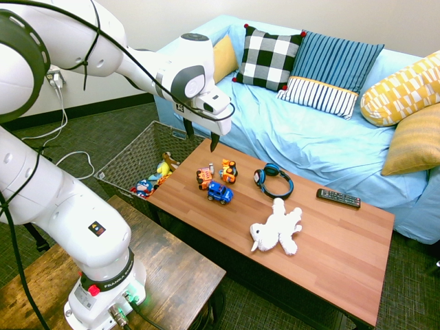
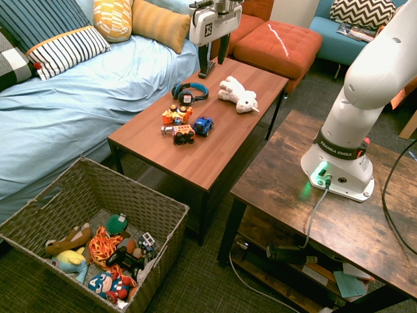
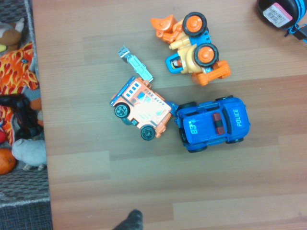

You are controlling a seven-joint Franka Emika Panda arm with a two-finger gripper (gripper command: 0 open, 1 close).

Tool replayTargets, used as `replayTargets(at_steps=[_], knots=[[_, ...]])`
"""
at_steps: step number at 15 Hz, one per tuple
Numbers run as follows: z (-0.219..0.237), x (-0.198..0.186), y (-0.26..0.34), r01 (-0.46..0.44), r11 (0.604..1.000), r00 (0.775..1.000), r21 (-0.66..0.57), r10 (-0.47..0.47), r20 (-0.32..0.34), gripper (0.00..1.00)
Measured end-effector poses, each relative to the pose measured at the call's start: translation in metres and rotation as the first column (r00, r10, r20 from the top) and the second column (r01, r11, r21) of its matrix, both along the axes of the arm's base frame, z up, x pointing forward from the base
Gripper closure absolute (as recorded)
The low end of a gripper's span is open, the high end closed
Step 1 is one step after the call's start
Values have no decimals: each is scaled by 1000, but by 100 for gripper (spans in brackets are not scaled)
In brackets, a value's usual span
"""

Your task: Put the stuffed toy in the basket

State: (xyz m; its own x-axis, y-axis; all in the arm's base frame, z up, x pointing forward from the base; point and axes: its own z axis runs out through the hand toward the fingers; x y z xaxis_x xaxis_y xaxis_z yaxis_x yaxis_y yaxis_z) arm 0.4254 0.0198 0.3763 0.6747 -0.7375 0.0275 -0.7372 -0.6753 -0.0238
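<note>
The stuffed toy [image 1: 277,229], fluffy and white, lies on its side on the wooden coffee table [image 1: 330,261], toward its middle. It also shows in the second exterior view [image 2: 238,94]. My gripper [image 1: 201,135] hangs open and empty above the table's end nearest the basket, well short of the toy; its dark fingers also show from the other side [image 2: 214,62]. The basket [image 1: 130,148], large, woven and grey-brown, stands on the floor just off that table end [image 2: 130,186]. The wrist view does not show the stuffed toy; it does catch the basket [image 3: 19,201].
Three toy cars [image 1: 216,180] sit below the gripper: an orange fire truck [image 3: 144,108], a blue police car [image 3: 213,123] and an orange tractor [image 3: 194,43]. Blue headphones [image 1: 273,180] and a remote [image 1: 337,198] lie beyond. Small plush toys [image 2: 98,254] fill the basket. A blue sofa [image 1: 309,137] runs behind.
</note>
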Motion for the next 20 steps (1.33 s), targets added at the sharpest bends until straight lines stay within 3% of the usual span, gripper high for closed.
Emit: replayTargets(at_steps=[6,13,20], knots=[[3,5,-21,35,999,999,-11,-35,33,0],[-16,8,-123,159,986,985,-47,-155,76,0],[-102,-3,-216,287,956,957,-67,-283,56,0]])
